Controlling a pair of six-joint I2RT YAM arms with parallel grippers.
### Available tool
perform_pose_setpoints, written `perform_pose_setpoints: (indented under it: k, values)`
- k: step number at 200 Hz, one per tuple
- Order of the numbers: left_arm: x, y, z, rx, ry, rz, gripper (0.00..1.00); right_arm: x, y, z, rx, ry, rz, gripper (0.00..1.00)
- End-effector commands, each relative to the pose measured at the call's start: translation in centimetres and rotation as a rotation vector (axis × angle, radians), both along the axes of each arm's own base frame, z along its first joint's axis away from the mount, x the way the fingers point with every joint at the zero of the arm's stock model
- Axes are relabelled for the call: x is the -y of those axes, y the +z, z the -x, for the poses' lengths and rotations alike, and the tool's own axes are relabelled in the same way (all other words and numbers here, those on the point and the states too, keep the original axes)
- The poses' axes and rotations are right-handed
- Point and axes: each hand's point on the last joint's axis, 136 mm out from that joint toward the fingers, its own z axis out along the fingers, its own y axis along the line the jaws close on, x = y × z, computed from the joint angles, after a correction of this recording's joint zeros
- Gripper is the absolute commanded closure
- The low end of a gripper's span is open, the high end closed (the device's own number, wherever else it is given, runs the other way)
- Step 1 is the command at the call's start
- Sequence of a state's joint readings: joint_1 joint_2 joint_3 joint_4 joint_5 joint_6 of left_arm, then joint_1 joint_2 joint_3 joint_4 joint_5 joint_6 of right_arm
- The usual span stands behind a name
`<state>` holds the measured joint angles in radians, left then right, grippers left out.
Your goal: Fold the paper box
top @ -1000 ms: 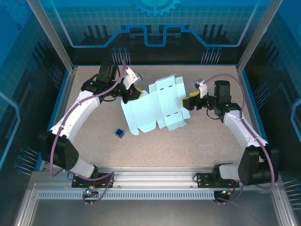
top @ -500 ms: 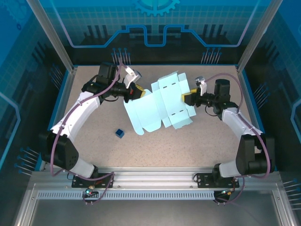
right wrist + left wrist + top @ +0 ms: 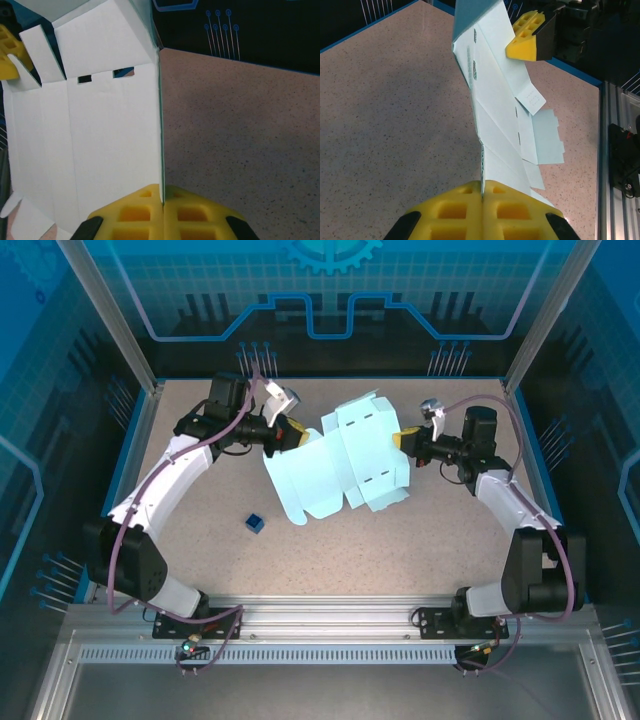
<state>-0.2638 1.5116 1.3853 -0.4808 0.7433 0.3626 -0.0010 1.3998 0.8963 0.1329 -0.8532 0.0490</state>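
- Pale-blue card box (image 3: 340, 465), mid table (image 3: 450, 530) toward far side: R gripper (image 3: 404, 439), wide a sec ago, now pinches its right edge; sheet has barely moved.
- L gripper (image 3: 283, 433) clamped on back edge of left part.
- L wrist cam: sheet edge-on. R wrist cam: white face w/ two slots (image 3: 85, 79).
- Long axis runs L–R between grippers.

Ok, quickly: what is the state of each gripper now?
Left gripper: shut on the paper box.
Right gripper: shut on the paper box too.
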Motion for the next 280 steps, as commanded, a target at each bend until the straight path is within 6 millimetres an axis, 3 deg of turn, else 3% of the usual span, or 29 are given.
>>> perform_pose_setpoints:
  k: [1, 26, 67, 105, 154, 197, 280]
  values:
    - [0.1, -0.2, 0.0, -0.013, -0.007, 0.039, 0.98, 0.4, -0.2, 0.6, -0.019, -0.015, 0.018, 1.00]
    - [0.2, -2.2, -0.5, -0.026, -0.006, 0.028, 0.77, 0.4, -0.8, 1.3, -0.055, -0.011, 0.060, 1.00]
    - [0.0, -5.8, -2.3, -0.019, 0.006, -0.049, 0.55, -0.8, -3.0, 3.2, -0.121, 0.049, 0.136, 1.00]
    - [0.6, -7.1, -4.1, 0.015, -0.023, -0.082, 0.42, -2.0, -4.2, 4.2, -0.154, 0.107, 0.175, 1.00]
    - [3.5, -8.0, -3.6, 0.044, -0.172, -0.087, 0.29, -2.6, -4.1, 4.1, -0.159, 0.127, 0.211, 1.00]
    - [4.9, -8.3, -3.4, 0.007, -0.227, -0.059, 0.35, -3.0, -3.9, 3.8, -0.149, 0.124, 0.229, 1.00]
    - [5.2, -7.8, -2.9, -0.085, -0.195, -0.029, 0.78, -2.9, -3.8, 3.1, -0.124, 0.075, 0.300, 1.00]
